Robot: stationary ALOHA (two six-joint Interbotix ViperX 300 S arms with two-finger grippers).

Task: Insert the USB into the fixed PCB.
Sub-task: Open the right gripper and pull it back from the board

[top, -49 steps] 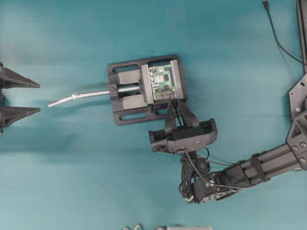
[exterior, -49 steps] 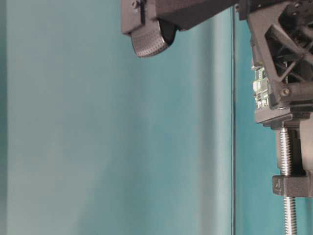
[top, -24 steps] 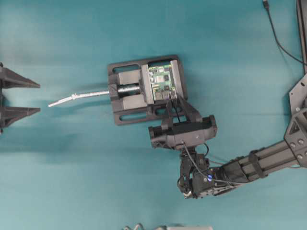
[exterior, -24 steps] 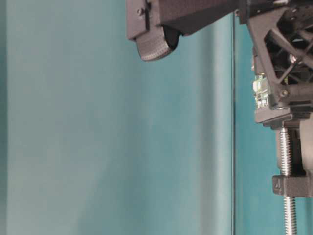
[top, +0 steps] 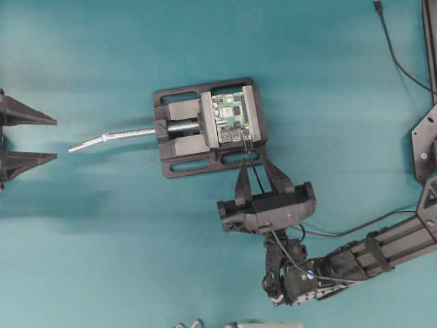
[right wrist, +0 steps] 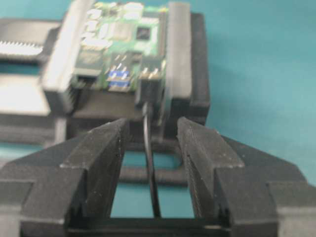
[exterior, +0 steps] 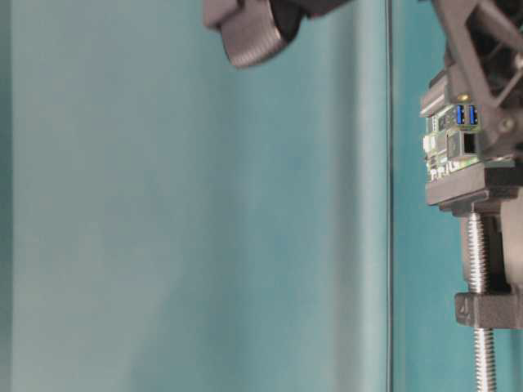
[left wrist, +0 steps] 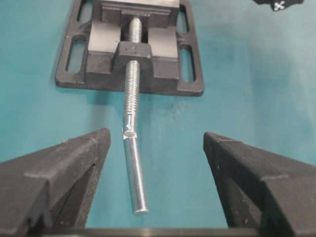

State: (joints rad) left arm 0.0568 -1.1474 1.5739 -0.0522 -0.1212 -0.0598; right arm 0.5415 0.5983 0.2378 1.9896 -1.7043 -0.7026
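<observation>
The USB [right wrist: 149,88] sits plugged into the PCB [top: 230,118]; the right gripper [right wrist: 150,148] stands apart around its cable, the left gripper [left wrist: 155,168] wide apart.

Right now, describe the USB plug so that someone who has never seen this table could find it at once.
Find the black vise mid-table, which clamps the green PCB. At the board edge facing the right gripper sits the USB, a tiny dark plug. Unlike the blue ports beside it, it trails a thin black cable between the open jaws.
</observation>
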